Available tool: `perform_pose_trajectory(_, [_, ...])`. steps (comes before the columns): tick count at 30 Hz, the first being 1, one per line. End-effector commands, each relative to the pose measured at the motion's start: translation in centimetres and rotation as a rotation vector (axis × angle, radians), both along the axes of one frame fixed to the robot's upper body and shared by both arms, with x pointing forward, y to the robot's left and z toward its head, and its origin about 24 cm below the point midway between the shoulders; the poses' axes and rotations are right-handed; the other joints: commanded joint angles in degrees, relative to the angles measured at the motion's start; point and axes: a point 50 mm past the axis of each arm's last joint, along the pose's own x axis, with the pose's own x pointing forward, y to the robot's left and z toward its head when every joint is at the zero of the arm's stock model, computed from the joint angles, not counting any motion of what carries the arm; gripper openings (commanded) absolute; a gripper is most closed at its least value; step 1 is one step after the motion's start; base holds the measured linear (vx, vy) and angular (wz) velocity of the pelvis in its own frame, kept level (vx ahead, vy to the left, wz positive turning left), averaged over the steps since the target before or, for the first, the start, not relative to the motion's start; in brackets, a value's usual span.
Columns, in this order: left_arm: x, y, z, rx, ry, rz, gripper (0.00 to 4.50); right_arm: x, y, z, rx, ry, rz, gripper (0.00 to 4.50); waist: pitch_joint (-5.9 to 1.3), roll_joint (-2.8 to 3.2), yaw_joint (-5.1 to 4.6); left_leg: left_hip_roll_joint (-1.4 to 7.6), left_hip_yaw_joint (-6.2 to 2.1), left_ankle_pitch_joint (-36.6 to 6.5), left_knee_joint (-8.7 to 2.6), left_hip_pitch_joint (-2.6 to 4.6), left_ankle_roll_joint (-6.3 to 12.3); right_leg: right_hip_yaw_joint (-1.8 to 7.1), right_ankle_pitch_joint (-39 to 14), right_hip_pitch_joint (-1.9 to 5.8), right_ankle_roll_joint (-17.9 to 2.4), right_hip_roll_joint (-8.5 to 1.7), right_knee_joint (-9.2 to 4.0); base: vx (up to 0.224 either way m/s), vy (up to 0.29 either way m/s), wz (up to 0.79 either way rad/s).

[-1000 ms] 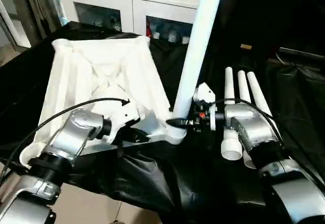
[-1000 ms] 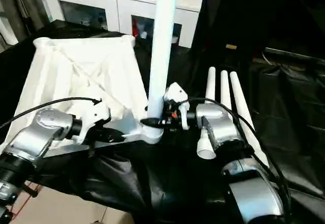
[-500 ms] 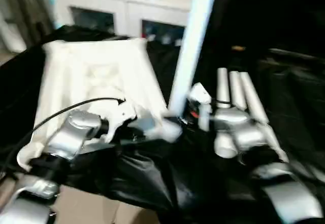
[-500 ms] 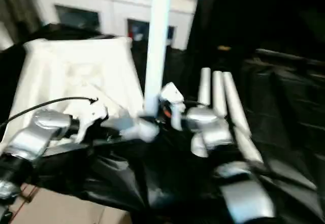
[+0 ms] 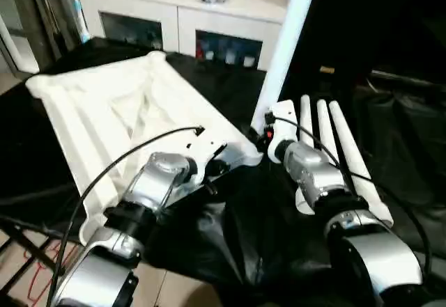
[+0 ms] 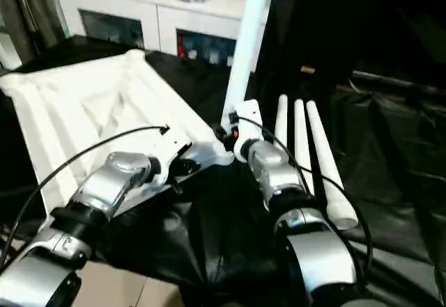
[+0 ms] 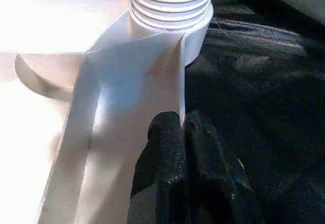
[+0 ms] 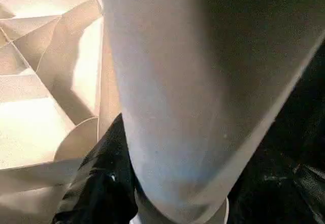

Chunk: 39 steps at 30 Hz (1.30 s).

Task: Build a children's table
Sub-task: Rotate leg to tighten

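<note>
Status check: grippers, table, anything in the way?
Left gripper shut on tabletop rim by the corner socket. Right gripper on upright leg in that socket. Three spare legs lie right. Nothing in the way.

The white tabletop [image 5: 125, 119] lies upside down on black cloth, its ribbed underside facing up. One white leg [image 5: 287, 39] stands nearly upright in the near corner socket [image 7: 172, 10], threaded end showing. Three more legs [image 5: 327, 147] lie side by side beside it
</note>
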Motion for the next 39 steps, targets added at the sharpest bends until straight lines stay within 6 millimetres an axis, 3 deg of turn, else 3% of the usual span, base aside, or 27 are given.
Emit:
perform_pose_trajectory(1, [0.4, -3.3, 2.7, -0.071, -0.088, -0.099, 0.00, -4.8, 3.2, -6.8, -0.004, 0.367, 0.121, 1.88, -1.60, 1.35, -0.34, 2.51, -1.46, -22.6, -5.15, -0.24, -0.95, 3.10, -27.1, 0.42, -7.2, -5.25, -6.22, 0.000, 0.000, 0.00])
perform_pose_trajectory(6, [0.4, -2.9, 2.6, -0.066, -0.082, -0.089, 0.00, -4.7, 3.1, -6.8, -0.016, 0.378, 0.127, 1.88, -1.41, 1.28, -0.37, 2.52, -1.50, -23.9, -5.27, -0.14, -0.85, 3.08, -29.0, 0.16, -6.7, -5.28, -6.46, 0.000, 0.000, 0.00])
perform_pose_trajectory(7, [0.4, -2.9, 2.6, -0.066, -0.082, -0.088, 0.00, -4.7, 3.1, -6.7, -0.010, 0.379, 0.128, 2.44, -1.38, 1.27, -0.37, 2.50, -1.52, -24.2, -5.27, -0.13, -0.85, 3.07, -29.7, 0.11, -6.5, -5.31, -6.57, 0.000, 0.000, 0.00])
perform_pose_trajectory(10, [0.3, -2.7, 2.6, -0.067, -0.090, -0.103, 0.00, -4.2, 2.9, -6.1, 0.031, 0.363, 0.125, 2.65, -1.46, 1.27, -0.39, 2.53, -1.59, -24.8, -5.28, 0.05, -0.69, 3.16, -31.5, -0.12, -6.0, -5.43, -6.81, 0.000, 0.000, 0.00])
perform_pose_trajectory(11, [0.3, -2.7, 2.6, -0.067, -0.094, -0.108, 0.00, -4.0, 2.8, -5.9, 0.037, 0.355, 0.124, 2.65, -1.45, 1.17, -0.34, 2.49, -1.53, -24.4, -5.27, 0.02, -0.63, 3.16, -31.3, -0.07, -5.9, -5.42, -6.87, 0.000, 0.000, 0.00])
perform_pose_trajectory(12, [0.4, -2.6, 2.7, -0.063, -0.097, -0.110, 0.00, -3.8, 2.7, -5.7, 0.037, 0.344, 0.129, 2.94, -1.46, 1.25, -0.37, 2.63, -1.56, -23.2, -5.48, -0.33, -0.62, 3.10, -29.0, 0.14, -6.4, -5.32, -6.54, 0.000, 0.000, 0.00])
perform_pose_trajectory(16, [0.3, -2.3, 2.9, -0.063, -0.107, -0.131, 0.00, -3.1, 2.0, -4.7, 0.075, 0.307, 0.142, 3.25, -1.50, 1.30, -0.31, 2.65, -1.43, -22.0, -5.46, -0.42, -0.28, 3.19, -28.1, 0.31, -6.9, -5.43, -6.53, 0.000, 0.000, 0.00])
perform_pose_trajectory(21, [0.1, -1.8, 3.1, -0.069, -0.117, -0.178, 0.00, -2.6, 1.0, -3.6, 0.073, 0.247, 0.226, 3.70, -1.66, 1.34, -0.15, 2.83, -1.14, -19.7, -5.37, -0.37, -0.19, 3.28, -23.2, 0.54, -9.0, -5.38, -6.07, 0.000, 0.000, 0.00])
perform_pose_trajectory(25, [-0.2, -1.1, 3.2, -0.073, -0.105, -0.221, 0.00, -2.6, 0.3, -2.6, 0.073, 0.186, 0.372, 4.03, -2.66, 1.59, 0.33, 2.79, -0.36, -7.8, -4.24, -0.98, 2.03, 3.21, -4.8, 1.62, -14.2, -5.21, -3.96, 0.000, 0.000, 0.00])
perform_pose_trajectory(26, [-0.3, -1.0, 3.2, -0.072, -0.104, -0.228, 0.00, -2.6, 0.2, -2.5, 0.071, 0.179, 0.391, 4.03, -2.98, 1.27, 0.10, 2.38, -0.32, -2.0, -3.67, -1.91, 3.66, 3.05, 4.3, 2.47, -15.4, -4.80, -2.72, 0.000, 0.000, 0.00])
perform_pose_trajectory(29, [-0.5, -0.6, 3.2, -0.073, -0.102, -0.251, 0.00, -2.6, -0.3, -2.1, 0.059, 0.151, 0.439, 4.03, -3.18, 1.56, 0.11, 2.29, -0.09, 3.6, -2.93, -1.81, 7.66, 2.70, 14.0, 2.34, -18.0, -4.74, -1.98, 0.000, 0.000, 0.00])
perform_pose_trajectory(32, [-1.1, 0.7, 3.2, -0.073, -0.085, -0.321, 0.00, -2.9, -1.6, -1.3, 0.009, 0.095, 0.552, 4.03, -3.08, 1.60, 0.38, 2.59, -0.12, 3.7, -2.79, -1.96, 9.27, 2.46, 13.7, 2.48, -18.9, -4.89, -1.91, 0.000, 0.000, 0.00])
perform_pose_trajectory(39, [-2.4, 2.6, 3.3, -0.072, -0.063, -0.444, 0.00, -3.5, -2.3, -0.3, -0.024, 0.020, 0.675, 4.03, -2.80, 1.86, 0.69, 3.14, 0.08, 0.0, -2.97, -1.67, 6.95, 2.32, 7.6, 2.25, -18.5, -4.89, -2.05, 0.000, 0.000, 0.00])
